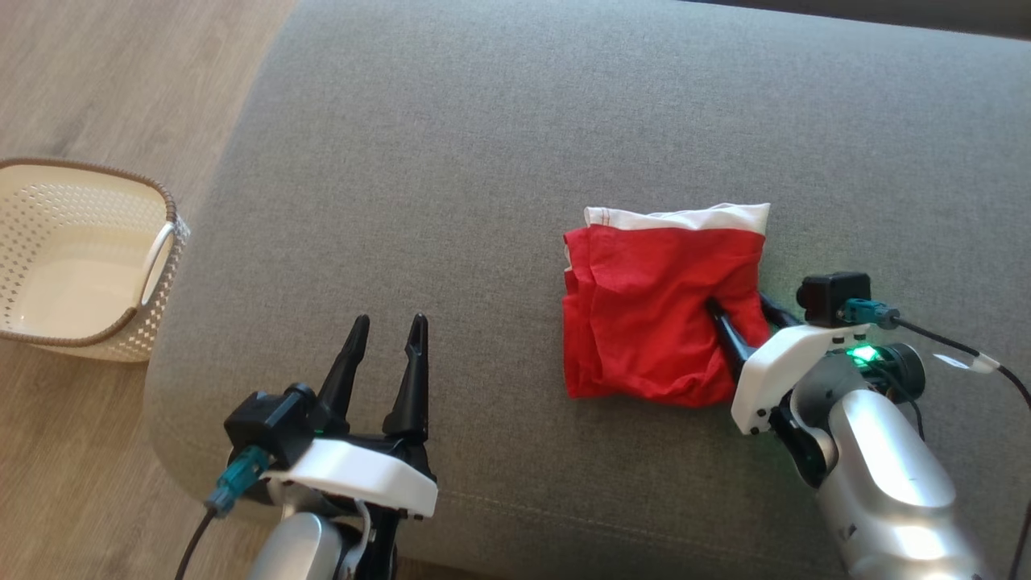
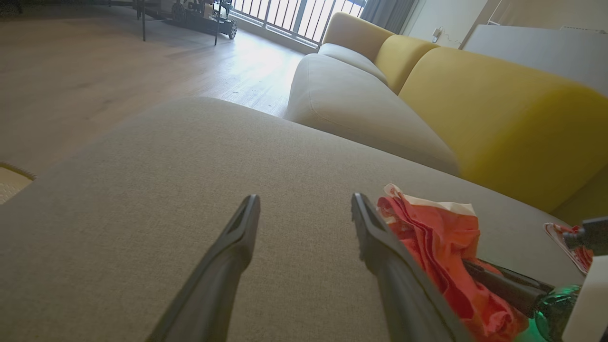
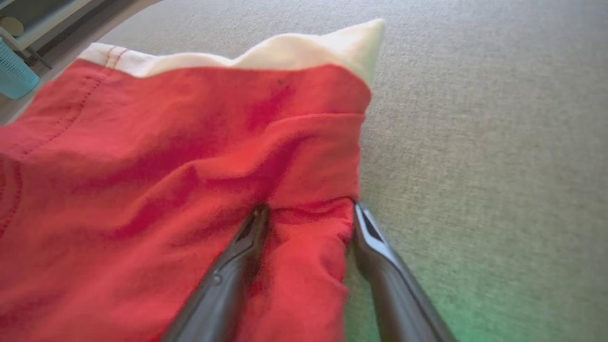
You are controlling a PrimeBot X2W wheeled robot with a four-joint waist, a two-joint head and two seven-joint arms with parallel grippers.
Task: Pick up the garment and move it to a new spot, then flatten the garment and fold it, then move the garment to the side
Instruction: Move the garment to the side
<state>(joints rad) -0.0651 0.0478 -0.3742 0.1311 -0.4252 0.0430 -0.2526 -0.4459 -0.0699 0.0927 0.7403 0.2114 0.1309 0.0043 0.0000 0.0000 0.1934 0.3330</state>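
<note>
The garment (image 1: 644, 306) is a red cloth with a white band along its far edge, folded into a rough square on the grey sofa seat (image 1: 483, 161). My right gripper (image 1: 739, 304) is at its right edge, open, one finger pressed on the red cloth and the other just off the edge. In the right wrist view the garment (image 3: 166, 142) has a ridge of cloth lying between the jaws of that gripper (image 3: 308, 209). My left gripper (image 1: 390, 322) hovers open over bare seat to the left, holding nothing. The left wrist view has the left gripper (image 2: 304, 199) with the garment (image 2: 437, 237) beside it.
A cream perforated basket (image 1: 157, 266) stands on the wooden floor (image 1: 121, 72) left of the seat. The yellow backrest (image 2: 498, 118) stands further off, beyond a beige seat. The seat's front edge is close under both arms. Bare seat lies left of and beyond the garment.
</note>
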